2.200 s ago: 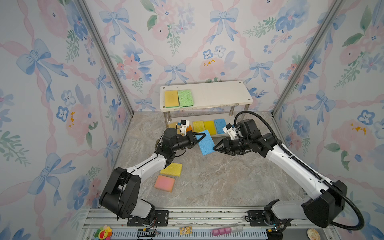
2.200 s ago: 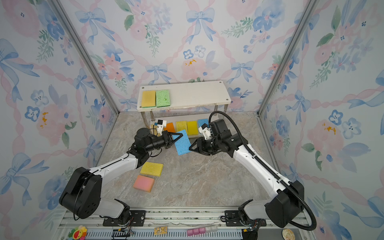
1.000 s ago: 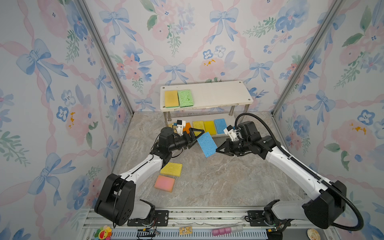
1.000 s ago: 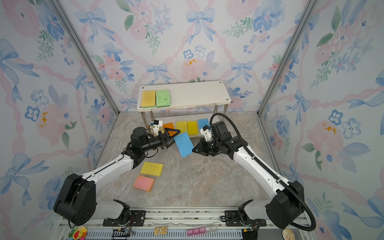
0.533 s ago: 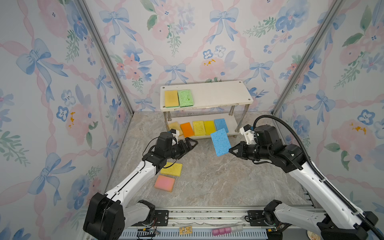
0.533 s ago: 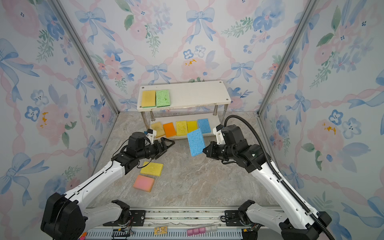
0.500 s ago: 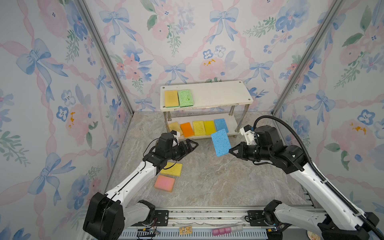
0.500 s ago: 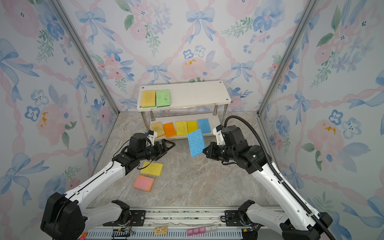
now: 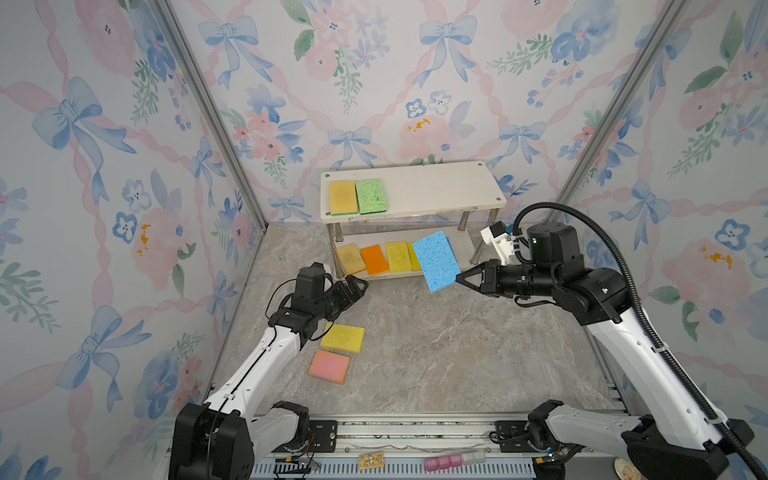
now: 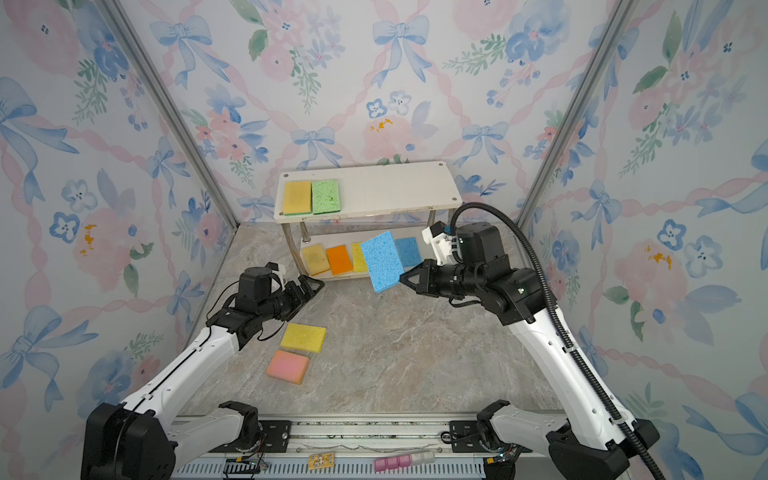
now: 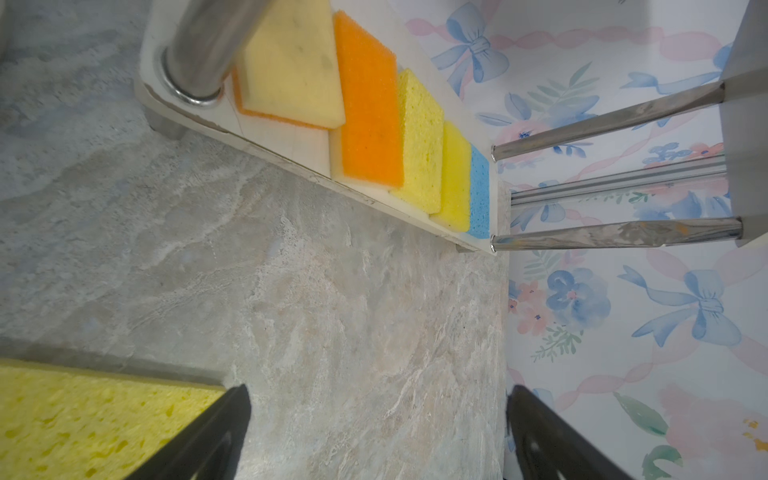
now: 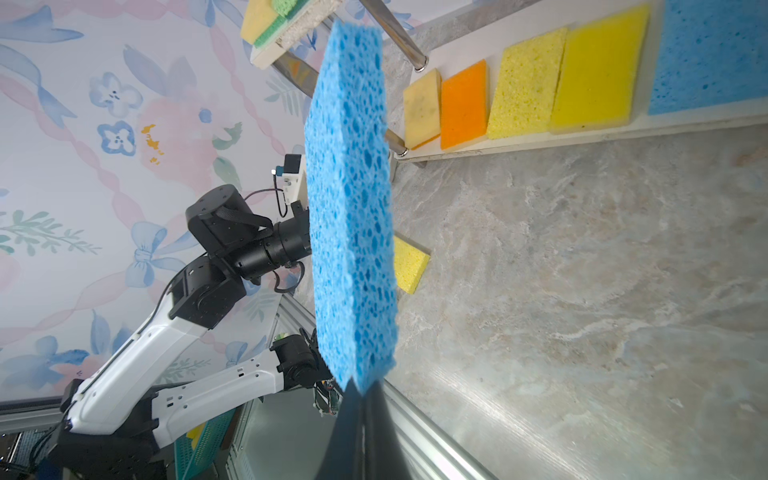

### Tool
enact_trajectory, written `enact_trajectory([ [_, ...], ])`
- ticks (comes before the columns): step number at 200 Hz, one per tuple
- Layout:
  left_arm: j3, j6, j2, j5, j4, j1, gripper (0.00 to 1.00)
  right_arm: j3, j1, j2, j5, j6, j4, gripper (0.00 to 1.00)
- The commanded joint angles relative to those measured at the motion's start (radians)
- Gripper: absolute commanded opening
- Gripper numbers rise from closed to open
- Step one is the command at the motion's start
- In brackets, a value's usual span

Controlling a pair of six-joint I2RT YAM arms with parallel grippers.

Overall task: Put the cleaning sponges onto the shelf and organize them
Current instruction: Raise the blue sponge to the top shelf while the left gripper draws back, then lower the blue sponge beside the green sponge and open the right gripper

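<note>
Porous blue sponge [image 9: 435, 261] (flat, rectangular)

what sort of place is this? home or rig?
Probably a staged robot test booth, not a home: floral wallpaper panels box in a marble-look tabletop, robot arms sit on a front rail, and a shelf holds sponges.

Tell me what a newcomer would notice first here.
The blue sponge stands out, pinched by one edge in the shut right tool, in the air before the white shelf. Then come the bright row of sponges on its lower board, and the yellow sponge and pink sponge lying on the floor by the open left tool.
</note>
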Motion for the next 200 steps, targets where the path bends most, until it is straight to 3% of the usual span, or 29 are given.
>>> enact_trajectory([
  [1,0.015,0.018,0.004,0.0,-0.005,0.005,0.98,0.091,-0.039,0.041,-0.103,0.001,0.016,0.05],
  [42,0.056,0.152,0.052,0.029,-0.005,0.013,0.98,0.281,-0.044,0.206,0.023,0.168,0.123,0.03],
  [73,0.032,0.178,0.038,0.077,-0.005,0.016,0.98,0.505,-0.042,0.412,0.021,0.255,0.181,0.03],
  [112,-0.001,0.229,-0.012,0.06,-0.005,0.021,0.98,0.883,-0.045,0.729,-0.017,0.246,0.11,0.03],
  [128,-0.003,0.206,-0.025,0.092,-0.005,0.04,0.98,0.98,-0.052,0.827,-0.042,0.301,0.119,0.02],
  [159,0.017,0.249,-0.039,0.135,-0.032,0.063,0.98,1.027,-0.066,0.892,-0.075,0.358,0.135,0.01],
  [200,0.005,0.242,-0.039,0.167,-0.033,0.072,0.98,0.906,-0.099,0.829,-0.095,0.327,0.102,0.01],
])
